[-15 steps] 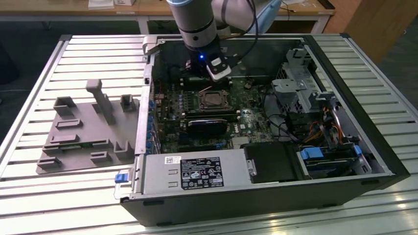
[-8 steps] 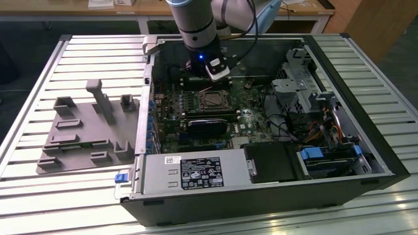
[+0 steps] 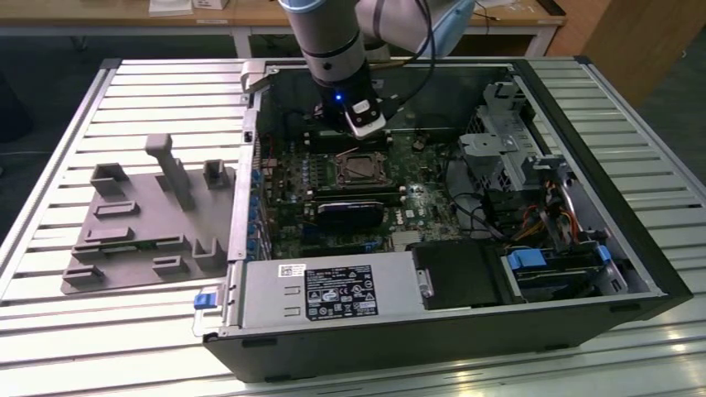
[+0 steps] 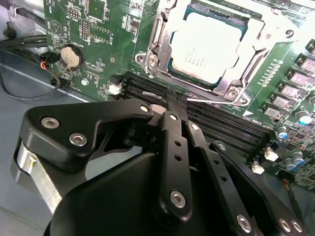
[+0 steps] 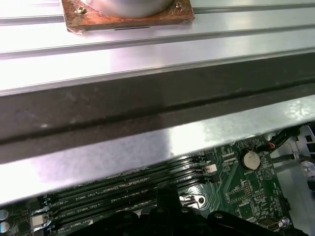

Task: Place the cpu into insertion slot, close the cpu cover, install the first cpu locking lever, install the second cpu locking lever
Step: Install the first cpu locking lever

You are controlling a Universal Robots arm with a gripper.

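1. The cpu (image 4: 206, 46) lies flat in the insertion slot (image 3: 360, 170), pale metal top up. The slot sits amid the green circuit board (image 4: 98, 29) inside the open computer case (image 3: 441, 331), which rests on the slatted table (image 3: 111, 331).
2. The cpu cover (image 4: 161, 39) is down over the chip. In the second wrist view its silvery frame rings the cpu, whose top shows through the window. Judged from this, the first two steps are done.
3. The end effector (image 4: 177, 105) hangs just beside the socket, over the long black memory slots (image 4: 221, 125). Its fingers are drawn together into one narrow tip.
4. A thin silvery locking lever (image 4: 211, 100) runs along the socket edge nearest that tip, and its end is touching the tip or just beside it. I cannot tell whether the fingers pinch the rod or only bear against it, nor whether the rod is hooked under its catch.
5. The step in hand looks like installing the first locking lever.
6. That step calls for a short, controlled push:
   - The rod has to be pressed down toward the board and guided sideways under its catch.
   - A rod this thin and springy could slip off the tip, so contact must stay firm.
   - The tip must keep clear of the memory slots and the cover's edge.
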